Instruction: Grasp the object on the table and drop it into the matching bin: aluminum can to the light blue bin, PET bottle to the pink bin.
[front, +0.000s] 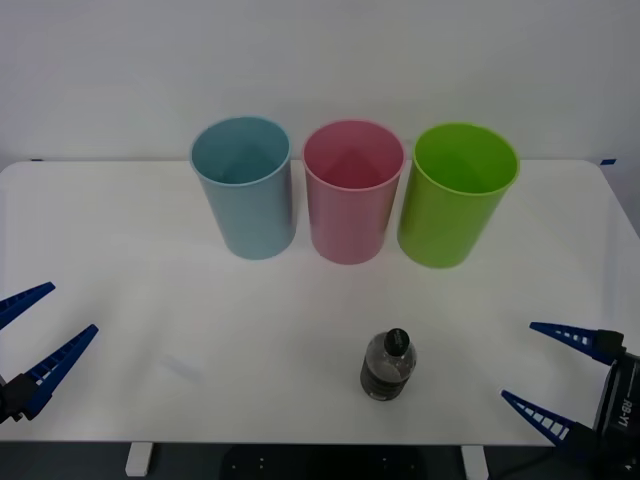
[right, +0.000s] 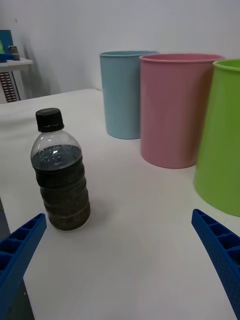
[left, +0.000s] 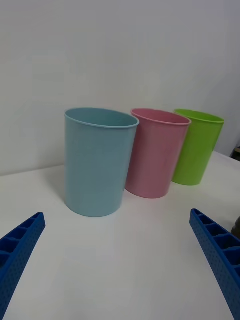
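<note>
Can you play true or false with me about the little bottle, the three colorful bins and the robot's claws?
1. The bottle stands upright on the table. True.
2. The pink bin is in the middle of the row. True.
3. The right claw is squeezing the bottle. False: it is open, off to the side.
4. The bottle sits inside the light blue bin. False: it is on the table.
5. The left claw is open. True.

Bottle on table — before bins.
</note>
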